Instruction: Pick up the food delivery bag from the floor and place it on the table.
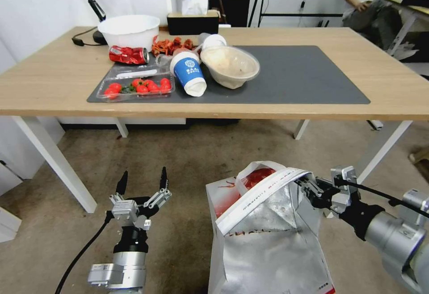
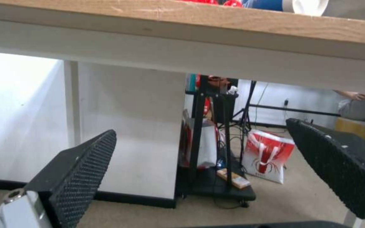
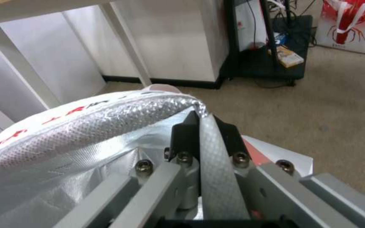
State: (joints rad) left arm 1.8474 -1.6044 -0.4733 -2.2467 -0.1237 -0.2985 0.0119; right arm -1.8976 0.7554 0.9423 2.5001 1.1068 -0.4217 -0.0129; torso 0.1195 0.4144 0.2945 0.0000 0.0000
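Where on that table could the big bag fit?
The right half of the dark mat, right of the bowl, and the wood beyond it on the table lie bare. The left half is crowded: tomato tray, cup, can, white tub.

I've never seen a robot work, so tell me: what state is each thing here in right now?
Food delivery bag: open at the top, below table height.
Right claw: shut on the bag's rim.
Left claw: open, holding nothing, low before the table.
Blue cup: lying on its side.
Red can: crushed, lying down.
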